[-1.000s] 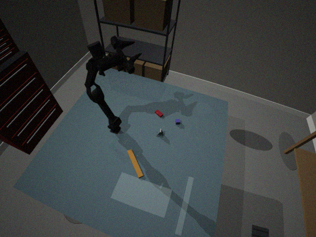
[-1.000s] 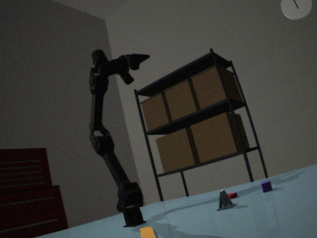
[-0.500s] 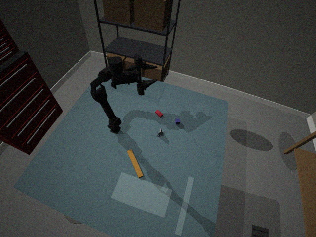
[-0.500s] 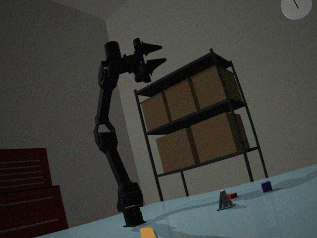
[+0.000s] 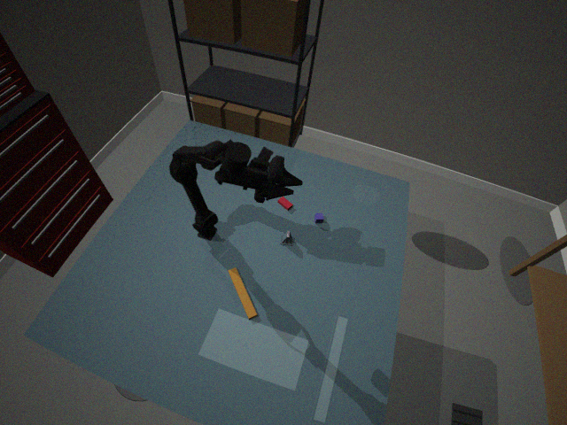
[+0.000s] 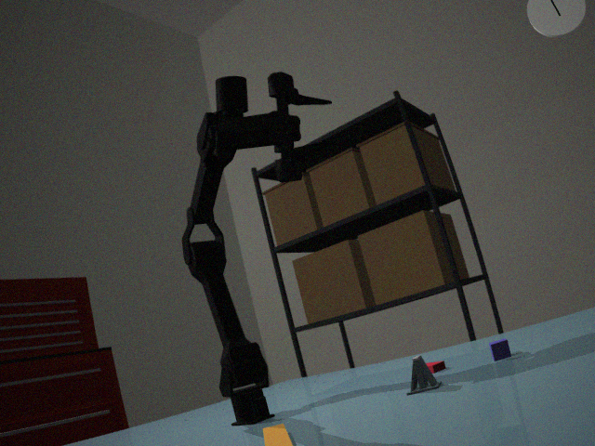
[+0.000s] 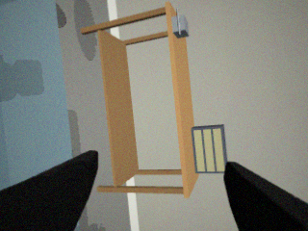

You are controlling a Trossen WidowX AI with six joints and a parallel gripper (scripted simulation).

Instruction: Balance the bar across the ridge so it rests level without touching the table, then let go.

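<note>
Gripper (image 5: 292, 183) raised high above the table (image 5: 137, 274), fingers spread, nothing pinched between them. Orange bar (image 5: 242, 292) lying flat on the table, at 7 o'clock from the ridge (image 5: 287, 238), well apart from it.

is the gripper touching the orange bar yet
Apart. The top view shows the orange bar lying on the table, far from the gripper; the exterior view shows the gripper raised high above the table.

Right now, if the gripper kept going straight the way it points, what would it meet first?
Probably nothing on the table. The open gripper is held high and points roughly level; the wrist view looks between its fingers at a wooden frame across the room, though depth is unclear.
</note>
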